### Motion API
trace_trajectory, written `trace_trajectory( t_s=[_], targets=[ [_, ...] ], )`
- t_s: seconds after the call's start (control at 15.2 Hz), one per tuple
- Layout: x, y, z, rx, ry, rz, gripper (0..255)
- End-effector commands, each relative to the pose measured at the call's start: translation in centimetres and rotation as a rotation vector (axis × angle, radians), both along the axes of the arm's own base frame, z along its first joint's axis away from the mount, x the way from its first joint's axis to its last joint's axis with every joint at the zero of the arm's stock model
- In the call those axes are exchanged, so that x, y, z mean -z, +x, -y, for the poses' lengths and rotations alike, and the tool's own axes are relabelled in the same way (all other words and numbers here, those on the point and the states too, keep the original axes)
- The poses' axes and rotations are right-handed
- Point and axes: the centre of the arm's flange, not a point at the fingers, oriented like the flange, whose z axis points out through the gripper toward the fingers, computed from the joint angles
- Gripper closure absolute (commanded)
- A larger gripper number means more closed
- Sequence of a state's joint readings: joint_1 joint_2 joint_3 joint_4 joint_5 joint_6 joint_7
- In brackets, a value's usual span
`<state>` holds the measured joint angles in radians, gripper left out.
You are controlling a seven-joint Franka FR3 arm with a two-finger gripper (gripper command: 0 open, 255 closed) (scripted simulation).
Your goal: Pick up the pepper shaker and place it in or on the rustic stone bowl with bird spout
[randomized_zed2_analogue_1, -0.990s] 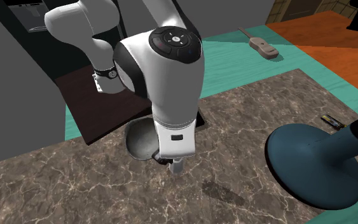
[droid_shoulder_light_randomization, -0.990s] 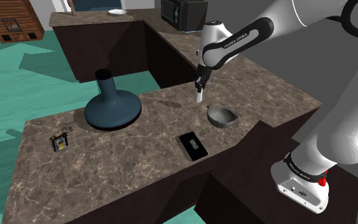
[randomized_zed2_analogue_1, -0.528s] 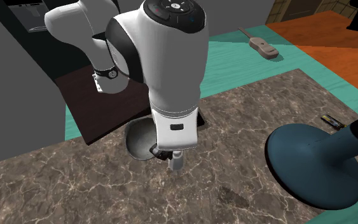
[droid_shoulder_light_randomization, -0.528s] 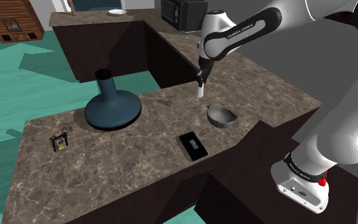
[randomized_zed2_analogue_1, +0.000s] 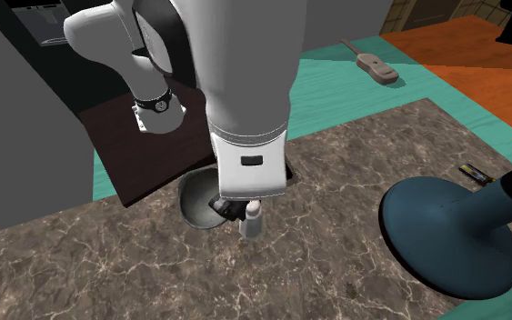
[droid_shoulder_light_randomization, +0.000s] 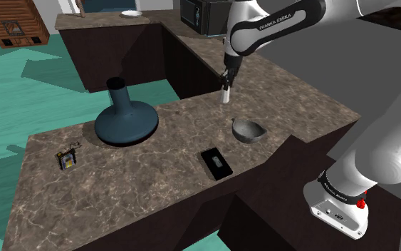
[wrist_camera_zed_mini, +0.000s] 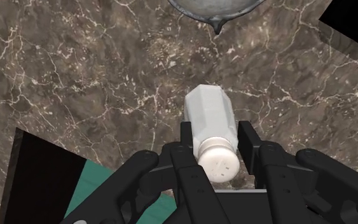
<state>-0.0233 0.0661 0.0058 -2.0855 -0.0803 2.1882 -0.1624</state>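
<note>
The white pepper shaker (wrist_camera_zed_mini: pixel 213 127) hangs in the air, clasped near its cap by my black gripper (wrist_camera_zed_mini: pixel 217 145), which is shut on it. In the shoulder view the gripper (droid_shoulder_light_randomization: pixel 226 80) holds the shaker (droid_shoulder_light_randomization: pixel 226 95) high above the brown marbled counter (droid_shoulder_light_randomization: pixel 156 178). The grey stone bowl (droid_shoulder_light_randomization: pixel 248 130) with a small spout sits on the counter below it, toward the stand. In the second exterior view the shaker (randomized_zed2_analogue_1: pixel 251 221) hangs just beside the bowl (randomized_zed2_analogue_1: pixel 197 202), partly behind the arm. From the wrist the bowl's rim and spout (wrist_camera_zed_mini: pixel 217 24) lie ahead of the shaker.
A big dark blue vase (droid_shoulder_light_randomization: pixel 125 118) stands at the shoulder view's left. A black phone (droid_shoulder_light_randomization: pixel 216 163) lies near the counter's front edge, and a small yellow and black item (droid_shoulder_light_randomization: pixel 65 159) lies at far left. A black microwave (droid_shoulder_light_randomization: pixel 200 14) stands behind.
The gripper has risen with the shaker, lifting it higher above the counter. In the second exterior view the shaker's shadow slid away toward the right.
</note>
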Motion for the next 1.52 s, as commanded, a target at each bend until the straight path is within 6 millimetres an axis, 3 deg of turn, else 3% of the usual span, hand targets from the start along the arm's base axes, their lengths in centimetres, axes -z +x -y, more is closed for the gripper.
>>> trace_trajectory(
  t_s=[0.0,0.79,1.45],
  targets=[
    [-0.7,-1.3,0.2,0.0,0.0,0.0,255],
    [-4.3,-16.6,2.3,0.0,0.0,0.0,255],
    [1.0,-16.6,2.3,0.0,0.0,0.0,255]
  ],
)
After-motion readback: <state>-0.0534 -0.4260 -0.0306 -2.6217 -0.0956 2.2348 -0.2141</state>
